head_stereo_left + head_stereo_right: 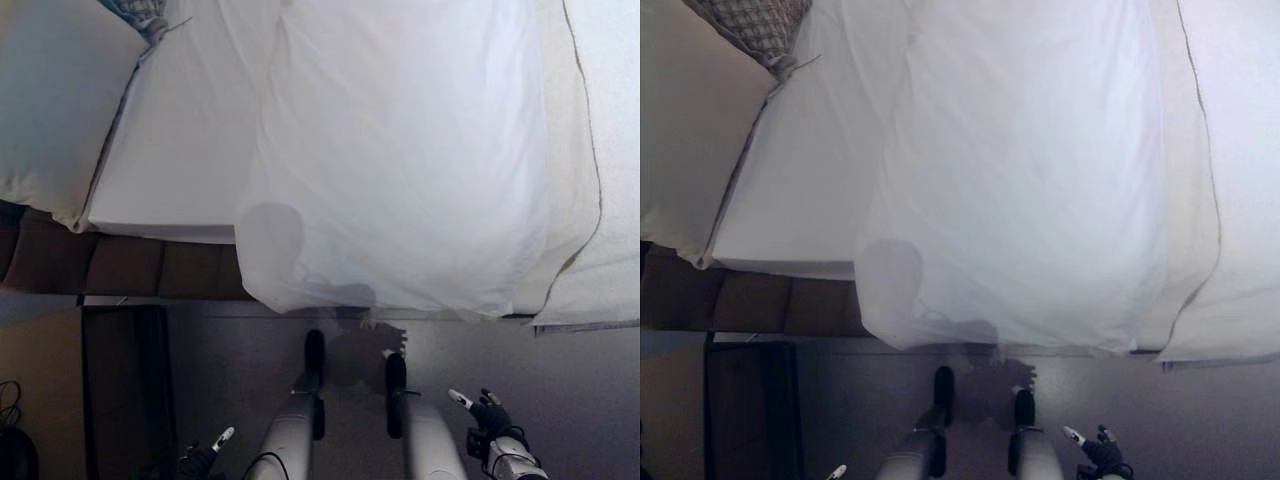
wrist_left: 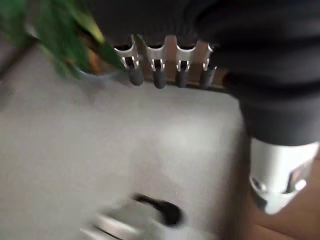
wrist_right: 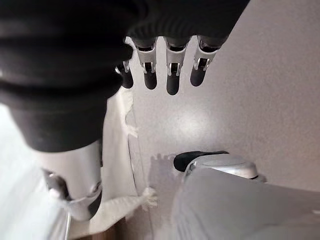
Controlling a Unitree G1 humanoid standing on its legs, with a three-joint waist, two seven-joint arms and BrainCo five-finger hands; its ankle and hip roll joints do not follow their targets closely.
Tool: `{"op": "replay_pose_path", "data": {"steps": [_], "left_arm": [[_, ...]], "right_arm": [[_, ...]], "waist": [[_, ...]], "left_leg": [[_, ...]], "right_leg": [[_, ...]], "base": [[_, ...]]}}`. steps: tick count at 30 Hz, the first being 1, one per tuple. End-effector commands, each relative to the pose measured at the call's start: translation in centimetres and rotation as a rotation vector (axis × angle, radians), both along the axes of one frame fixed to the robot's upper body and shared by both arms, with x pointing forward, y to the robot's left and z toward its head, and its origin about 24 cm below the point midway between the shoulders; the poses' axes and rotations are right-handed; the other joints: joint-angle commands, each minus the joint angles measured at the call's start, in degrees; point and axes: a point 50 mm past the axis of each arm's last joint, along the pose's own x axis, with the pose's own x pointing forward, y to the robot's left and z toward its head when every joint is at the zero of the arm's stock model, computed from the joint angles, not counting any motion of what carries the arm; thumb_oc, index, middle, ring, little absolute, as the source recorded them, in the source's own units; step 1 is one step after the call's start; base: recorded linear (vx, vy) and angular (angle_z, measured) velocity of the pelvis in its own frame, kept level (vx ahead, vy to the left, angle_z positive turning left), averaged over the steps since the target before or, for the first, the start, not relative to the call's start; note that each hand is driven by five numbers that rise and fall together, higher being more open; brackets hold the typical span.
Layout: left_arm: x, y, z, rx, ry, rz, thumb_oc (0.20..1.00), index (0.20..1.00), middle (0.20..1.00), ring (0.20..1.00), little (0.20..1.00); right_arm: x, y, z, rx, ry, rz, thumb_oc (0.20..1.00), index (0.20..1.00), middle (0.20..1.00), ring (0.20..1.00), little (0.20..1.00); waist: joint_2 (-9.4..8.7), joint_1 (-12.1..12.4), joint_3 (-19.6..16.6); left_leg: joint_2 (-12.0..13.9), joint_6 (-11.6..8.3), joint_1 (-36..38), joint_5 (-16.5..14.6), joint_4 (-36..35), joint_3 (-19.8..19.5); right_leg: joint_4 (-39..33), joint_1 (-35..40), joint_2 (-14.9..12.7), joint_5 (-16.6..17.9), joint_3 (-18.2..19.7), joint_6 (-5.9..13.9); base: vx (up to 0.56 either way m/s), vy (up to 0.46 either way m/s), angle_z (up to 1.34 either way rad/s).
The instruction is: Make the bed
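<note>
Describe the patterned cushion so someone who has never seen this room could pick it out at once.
Start from the bed, whose white duvet hangs over the near edge. Follow the bare sheet toward the robot's left to the big plain pillow. The patterned cushion peeks out at that pillow's far corner, the one grey, woven-looking piece among smooth white bedding.

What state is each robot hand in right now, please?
Left robot hand: open, fingers relaxed, holding nothing.
Right robot hand: open, holding nothing, hanging above the floor.

silver fingers [image 3: 172, 62] (dark tips), ribbed black covers
</note>
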Motion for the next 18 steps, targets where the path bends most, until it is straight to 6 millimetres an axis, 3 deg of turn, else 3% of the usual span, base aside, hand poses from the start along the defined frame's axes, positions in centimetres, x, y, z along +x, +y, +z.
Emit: {"op": "replay_pose_path", "data": {"steps": [1, 2, 5, 8, 10, 11, 12, 13, 16, 18], "left_arm": [[5.7, -1.1, 4.1, 0.087, -0.267, -0.216, 1.0, 1.0, 1.0, 1.0, 1.0], [8.1, -1.8, 6.3, 0.157, -0.37, -0.37, 1.0, 1.0, 1.0, 1.0, 1.0], [9.8, -2.6, 7.9, 0.208, -0.432, -0.478, 1.0, 1.0, 1.0, 1.0, 1.0], [13.0, -4.5, 11.2, 0.242, -0.58, -0.639, 1.0, 1.0, 1.0, 1.0, 1.0], [15.5, -6.5, 14.7, 0.222, -0.711, -0.77, 1.0, 1.0, 1.0, 1.0, 1.0], [15.6, -6.5, 14.7, 0.222, -0.711, -0.77, 1.0, 1.0, 1.0, 1.0, 1.0], [16.9, -7.7, 16.5, 0.242, -0.754, -0.887, 1.0, 1.0, 1.0, 1.0, 1.0], [16.9, -7.7, 16.5, 0.242, -0.754, -0.887, 1.0, 1.0, 1.0, 1.0, 1.0], [19.3, -10.2, 19.6, 0.222, -0.808, -1.064, 1.0, 1.0, 1.0, 1.0, 1.0], [19.7, -11.0, 20.2, 0.212, -0.816, -1.098, 1.0, 1.0, 1.0, 1.0, 1.0]], "right_arm": [[2.4, 0.1, 2.5, -0.07, -0.156, 0.146, 1.0, 1.0, 1.0, 1.0, 1.0], [4.5, 0.3, 4.4, -0.072, -0.267, 0.208, 1.0, 1.0, 1.0, 1.0, 1.0], [6.1, 0.4, 5.9, -0.09, -0.327, 0.276, 1.0, 1.0, 1.0, 1.0, 1.0], [8.9, 0.9, 8.8, -0.077, -0.459, 0.354, 1.0, 1.0, 1.0, 1.0, 1.0], [11.6, 1.8, 12.3, -0.047, -0.593, 0.439, 1.0, 1.0, 1.0, 1.0, 1.0], [11.7, 1.8, 12.3, -0.047, -0.593, 0.439, 1.0, 1.0, 1.0, 1.0, 1.0], [13.2, 2.4, 14.0, -0.022, -0.646, 0.478, 1.0, 1.0, 1.0, 1.0, 1.0], [13.2, 2.4, 14.0, -0.022, -0.647, 0.478, 1.0, 1.0, 1.0, 1.0, 1.0], [16.0, 4.3, 16.6, 0.021, -0.694, 0.568, 1.0, 1.0, 1.0, 1.0, 1.0], [16.5, 4.8, 17.0, 0.055, -0.698, 0.577, 1.0, 1.0, 1.0, 1.0, 1.0]], "waist": [[-2.54, -1.2, -1.1], [-2.82, -1.5, -0.9], [-3.09, -1.7, -1.0], [-3.41, -1.9, -0.8], [-3.66, -2.2, -0.1], [-3.65, -2.2, -0.1], [-3.7, -2.4, 0.6], [-3.7, -2.3, 0.6], [-3.74, -2.5, 2.1], [-3.68, -2.6, 2.6]], "left_leg": [[-3.7, 0.93, 1.8, -6.7, 4.8, 0.3], [-3.6, 0.94, 2.0, -6.8, 4.8, 0.6], [-3.6, 0.97, 1.7, -6.9, 4.9, 0.7], [-3.6, 0.93, 1.1, -7.0, 5.4, 1.1], [-3.5, 0.81, -0.2, -7.1, 6.4, 1.2], [-3.5, 0.81, -0.2, -7.1, 6.4, 1.2], [-3.6, 0.77, -1.2, -7.2, 7.1, 1.4], [-3.6, 0.77, -1.2, -7.2, 7.1, 1.4], [-3.5, 0.75, -3.4, -7.2, 8.3, 1.8], [-3.5, 0.67, -4.3, -7.2, 9.0, 1.9]], "right_leg": [[-15.0, 4.6, -2.2, 11.8, 1.0, 4.73], [-14.9, 4.6, -2.1, 11.8, 1.2, 4.88], [-14.8, 4.1, -2.1, 11.9, 1.5, 4.99], [-14.4, 3.5, -2.0, 11.9, 1.8, 5.05], [-13.1, 2.0, -1.6, 11.6, 1.9, 4.83], [-13.0, 2.0, -1.6, 11.6, 1.9, 4.83], [-12.3, 0.9, -1.5, 11.5, 1.9, 4.78], [-12.3, 0.9, -1.5, 11.5, 1.9, 4.78], [-11.4, -1.4, -1.4, 11.8, 2.2, 4.78], [-11.0, -2.2, -1.4, 11.9, 2.3, 4.81]], "base": [[-0.01, 0.005, 0.06], [0.0, 0.0, 0.0], [0.0, 0.004, -0.02], [-0.02, 0.011, -0.07], [-0.04, -0.004, -0.07], [-0.05, -0.008, 0.01], [0.0, 0.0, 0.0], [-0.05, -0.002, 0.02], [-0.05, 0.01, -0.02], [-0.05, 0.021, -0.02]]}}
